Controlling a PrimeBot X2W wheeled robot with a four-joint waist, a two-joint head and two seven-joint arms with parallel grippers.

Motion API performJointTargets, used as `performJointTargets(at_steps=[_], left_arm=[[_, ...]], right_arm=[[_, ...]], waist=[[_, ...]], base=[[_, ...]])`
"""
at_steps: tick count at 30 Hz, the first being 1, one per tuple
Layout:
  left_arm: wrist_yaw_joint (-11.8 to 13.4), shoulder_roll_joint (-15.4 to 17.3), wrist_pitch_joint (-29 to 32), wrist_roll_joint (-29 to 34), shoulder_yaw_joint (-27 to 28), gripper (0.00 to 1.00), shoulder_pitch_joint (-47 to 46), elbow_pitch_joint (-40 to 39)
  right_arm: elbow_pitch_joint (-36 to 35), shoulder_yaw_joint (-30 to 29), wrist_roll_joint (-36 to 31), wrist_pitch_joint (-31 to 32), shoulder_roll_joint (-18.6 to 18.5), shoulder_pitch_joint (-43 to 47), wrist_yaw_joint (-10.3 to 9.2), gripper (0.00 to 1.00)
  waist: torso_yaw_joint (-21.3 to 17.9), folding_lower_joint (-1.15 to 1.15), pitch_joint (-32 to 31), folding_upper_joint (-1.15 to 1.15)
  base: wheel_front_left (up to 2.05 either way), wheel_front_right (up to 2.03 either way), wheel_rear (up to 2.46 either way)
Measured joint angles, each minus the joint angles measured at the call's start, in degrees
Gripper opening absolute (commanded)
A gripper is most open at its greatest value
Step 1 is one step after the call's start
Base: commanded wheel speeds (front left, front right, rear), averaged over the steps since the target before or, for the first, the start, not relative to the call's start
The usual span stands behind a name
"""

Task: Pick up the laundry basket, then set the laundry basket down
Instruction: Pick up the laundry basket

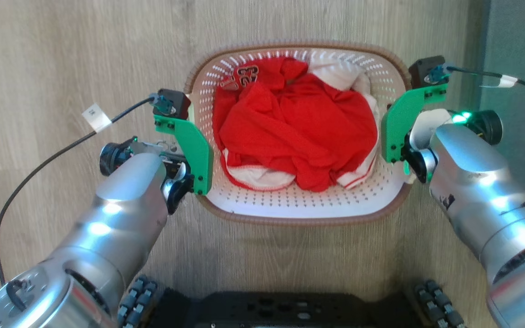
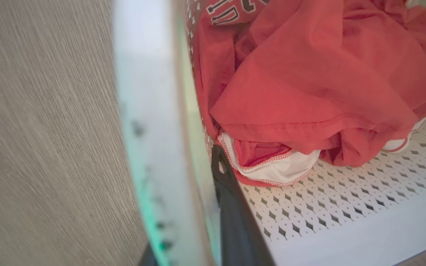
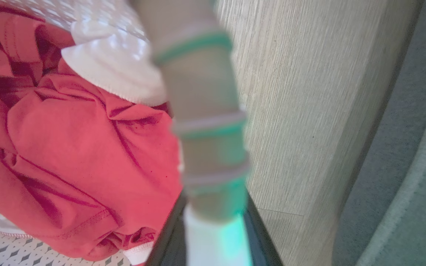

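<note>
With the laundry basket (image 1: 290,200) at the frame's upper middle, our left pincer (image 2: 183,221) pinching its left rim and our right pincer (image 3: 213,229) pinching its right, we judge an uneven lift could tilt it, slipping a rim free or spilling the red clothes (image 1: 290,132).

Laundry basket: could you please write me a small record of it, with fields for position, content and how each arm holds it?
basket: laundry basket, white holed walls, brown rim, in front of the robot, over the wood floor
content: crumpled red shirt with a printed number; white cloth at its far right
left gripper: jaws closed on the left rim
right gripper: jaws closed on the right rim
lifted or resting: cannot tell
</note>
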Motion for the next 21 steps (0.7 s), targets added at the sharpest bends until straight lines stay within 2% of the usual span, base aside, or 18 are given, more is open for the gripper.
performJointTargets(at_steps=[21], left_arm=[[-0.75, 0.65, 12.17, -5.19, -6.22, 0.0, 9.6, -0.59]], right_arm=[[-4.85, 8.08, 8.36, 16.53, -0.38, 13.01, -0.07, 0.0]], waist=[[0.52, 0.0, -20.05, 0.0]], base=[[0.0, 0.0, 0.0]])
